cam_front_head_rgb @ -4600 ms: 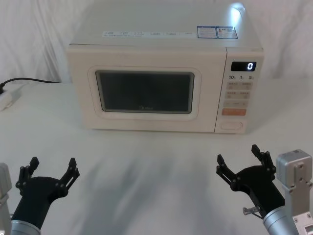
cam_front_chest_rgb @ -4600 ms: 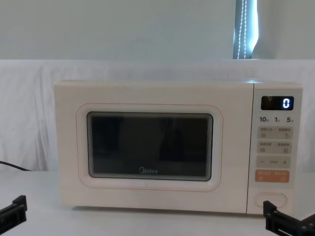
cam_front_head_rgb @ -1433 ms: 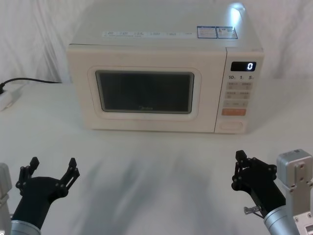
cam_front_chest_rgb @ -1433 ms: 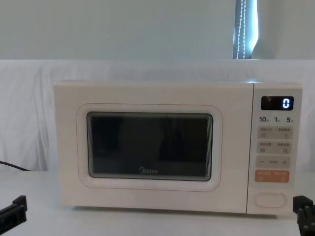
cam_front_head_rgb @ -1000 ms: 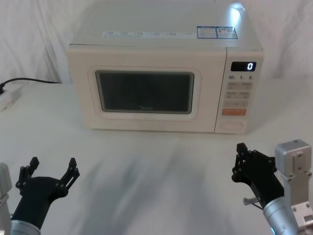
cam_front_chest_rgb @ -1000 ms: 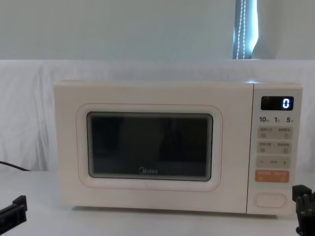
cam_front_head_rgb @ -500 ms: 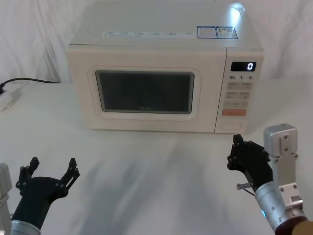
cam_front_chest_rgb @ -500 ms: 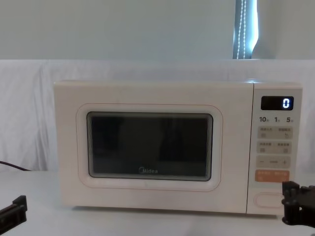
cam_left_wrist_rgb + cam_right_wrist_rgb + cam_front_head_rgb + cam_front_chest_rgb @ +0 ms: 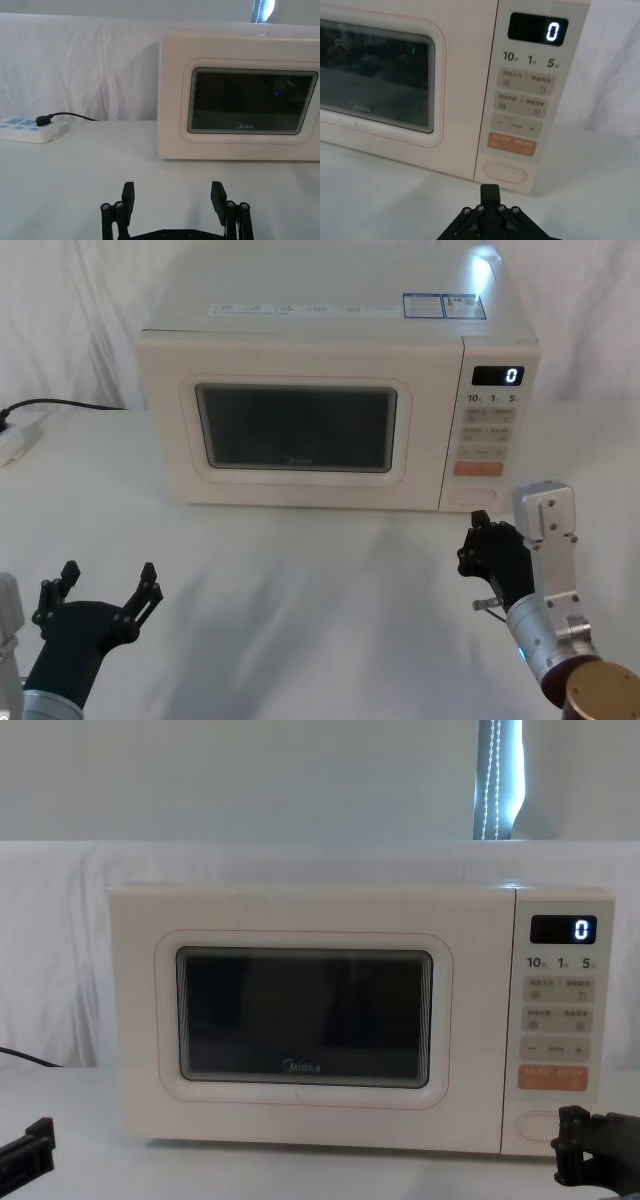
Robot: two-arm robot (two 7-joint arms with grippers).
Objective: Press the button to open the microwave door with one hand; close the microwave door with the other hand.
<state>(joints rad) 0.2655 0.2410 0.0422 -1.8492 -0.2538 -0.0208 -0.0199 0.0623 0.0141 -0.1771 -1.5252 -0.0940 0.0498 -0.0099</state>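
Since a moment before, the right gripper [image 9: 480, 537] had crept forward, fingers pressed together, and now hung just short of the button [image 9: 472, 497] at the foot of the control panel [image 9: 489, 432]. Beside it the microwave door [image 9: 300, 428] stood shut. The left gripper [image 9: 104, 588] waited well back, fingers spread.

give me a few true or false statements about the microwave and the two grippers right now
1. The microwave door is shut. True.
2. The right gripper has its fingers spread wide. False: they are closed together, pointing at the button.
3. The display reads 0. True.
4. The left gripper is pressing the door. False: it hovers open, low over the table, well short of the microwave.
5. The right gripper already touches the button. False: a gap shows between them.
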